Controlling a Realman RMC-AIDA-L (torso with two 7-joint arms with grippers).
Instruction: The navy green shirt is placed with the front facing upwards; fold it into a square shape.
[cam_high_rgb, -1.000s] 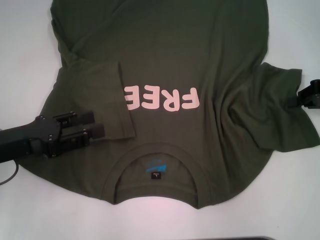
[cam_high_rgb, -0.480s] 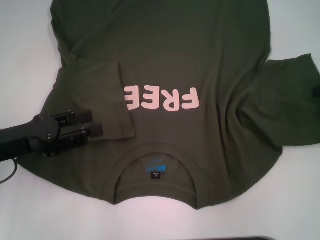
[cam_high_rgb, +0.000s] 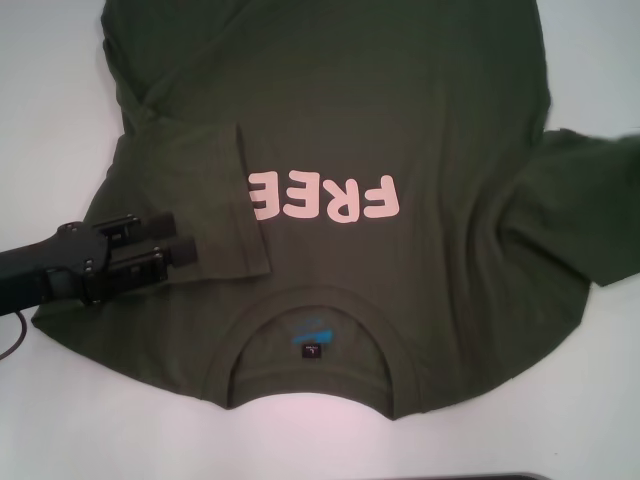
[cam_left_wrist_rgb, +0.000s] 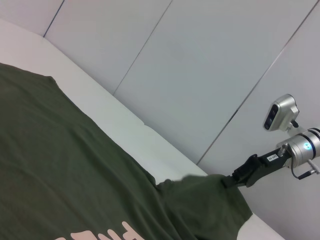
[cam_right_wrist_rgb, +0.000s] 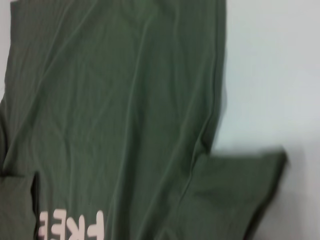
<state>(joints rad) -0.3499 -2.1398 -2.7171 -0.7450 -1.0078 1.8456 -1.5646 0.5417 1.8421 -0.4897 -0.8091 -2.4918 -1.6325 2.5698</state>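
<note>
Dark olive-green short-sleeved cotton T-shirt (cam_high_rgb: 400, 130) with pale pink "FREE" lettering lies front up, spread flat over most of the white tabletop (cam_high_rgb: 50, 90), collar at the near edge, hem off past the far edge of view. Its sleeve on my left side is already folded in over the chest; the sleeve on my right side is held up off the table toward the right edge.

Handling, as I judge it: light, limp, not fragile. It'll drape and wrinkle, won't hold shape, drags on the surface. Pinch at seams or hemmed edges (sleeve cuff, shoulder, bottom hem), not mid-panel.

My left gripper (cam_high_rgb: 180, 240) sits low over the folded sleeve near the left edge, fingers well apart, gripping nothing. My right gripper (cam_left_wrist_rgb: 240, 175), seen only from the left wrist camera, is at the outer sleeve's cuff; it's clamped on the cloth.
</note>
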